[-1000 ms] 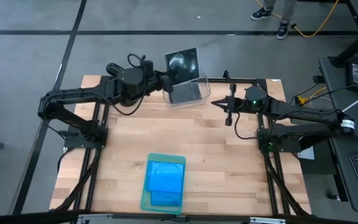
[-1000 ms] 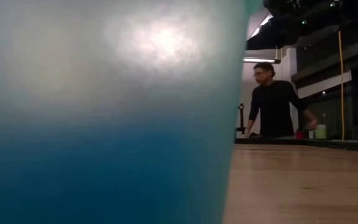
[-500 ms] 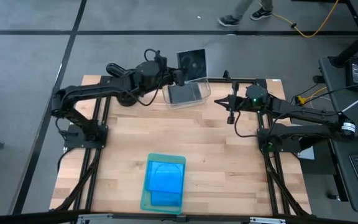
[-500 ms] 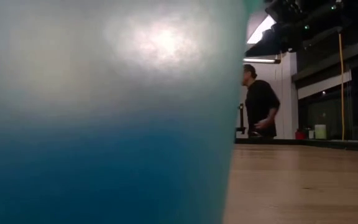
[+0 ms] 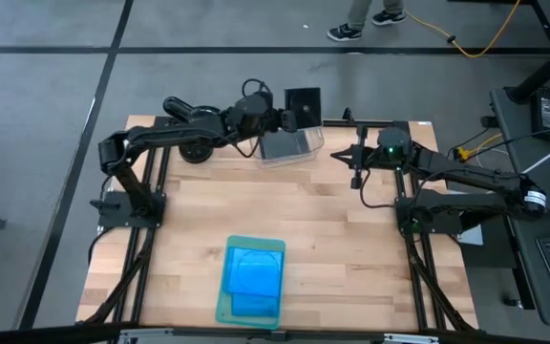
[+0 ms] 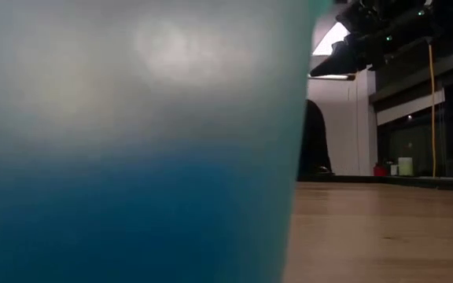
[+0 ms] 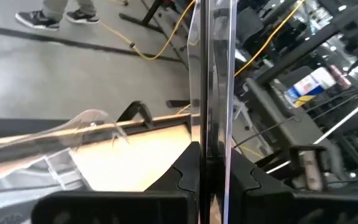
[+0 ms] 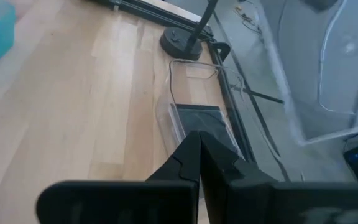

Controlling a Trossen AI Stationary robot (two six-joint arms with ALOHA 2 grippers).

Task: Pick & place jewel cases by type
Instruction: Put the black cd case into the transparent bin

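**Lowering the dark case squarely into the bin**

Holding a dark grey jewel case (image 5: 303, 101) on edge, the left gripper (image 5: 287, 117) hangs over the far edge of the counter (image 5: 332, 248), its fingers (image 7: 178, 175) clamped on the case's lower rim; the case stands above the far wall of the clear rectangular bin (image 5: 289, 145), which already shows a dark case (image 8: 205, 124) lying inside; blue jewel cases (image 5: 255, 270) lie stacked in the pale green tray (image 5: 223, 304) at the near edge; the right gripper (image 5: 353, 159) waits beside the bin with fingers pressed together, holding nothing. To do this step well, I judge the case should be tipped flat and brought back inside the bin's walls before the grip opens; released where it stands, it could catch the rim or drop beyond the counter's far edge; a low, level release should land it on the case below.
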